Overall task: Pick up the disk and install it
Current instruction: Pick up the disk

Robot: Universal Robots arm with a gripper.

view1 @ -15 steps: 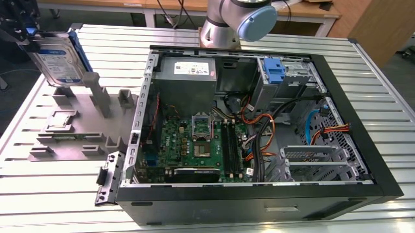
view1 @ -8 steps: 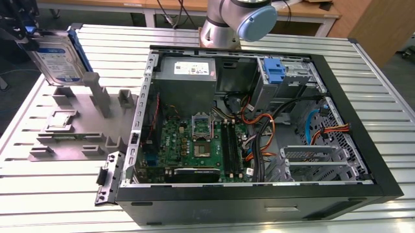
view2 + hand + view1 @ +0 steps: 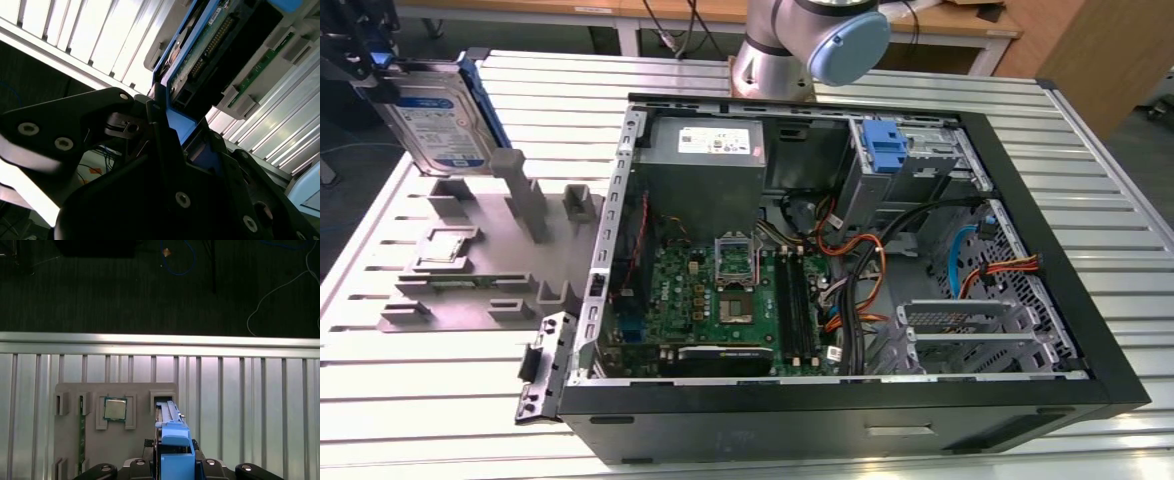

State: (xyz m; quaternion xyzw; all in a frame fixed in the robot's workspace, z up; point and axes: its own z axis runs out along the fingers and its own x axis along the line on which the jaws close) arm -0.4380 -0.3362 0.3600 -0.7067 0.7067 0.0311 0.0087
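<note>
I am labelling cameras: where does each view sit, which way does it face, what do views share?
Exterior view: off the arm, looks down into the open black computer case; the arm's grey joint shows.
Second wrist view: at the wrist, facing along the black gripper.
First wrist view: at the wrist, facing down past the gripper onto the grey fixture plate.
All share the silver-grey disk in its blue carrier.

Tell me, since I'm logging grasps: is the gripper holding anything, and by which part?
The gripper holds the disk, clamped on the blue carrier at the disk's upper end.
</note>
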